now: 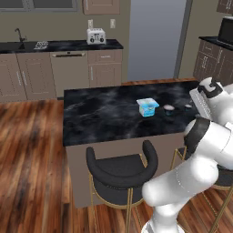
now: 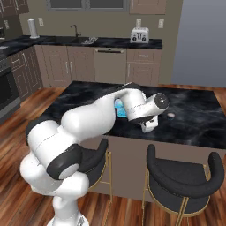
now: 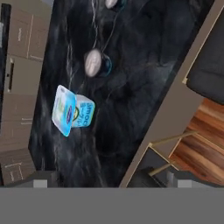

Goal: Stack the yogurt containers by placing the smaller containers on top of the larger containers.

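The arm folds high over the near edge of the black worktop (image 1: 95, 118), its hand (image 3: 109, 177) looking down with fingers spread wide and holding nothing. Well ahead of it the light blue tub (image 3: 72, 111) stands on the worktop, the small dark cup (image 3: 97, 64) just beside it, apart.

White glossy arm (image 2: 84, 121), rounded bulbous links, dark grey-black joint bands, round dark cap at wrist.
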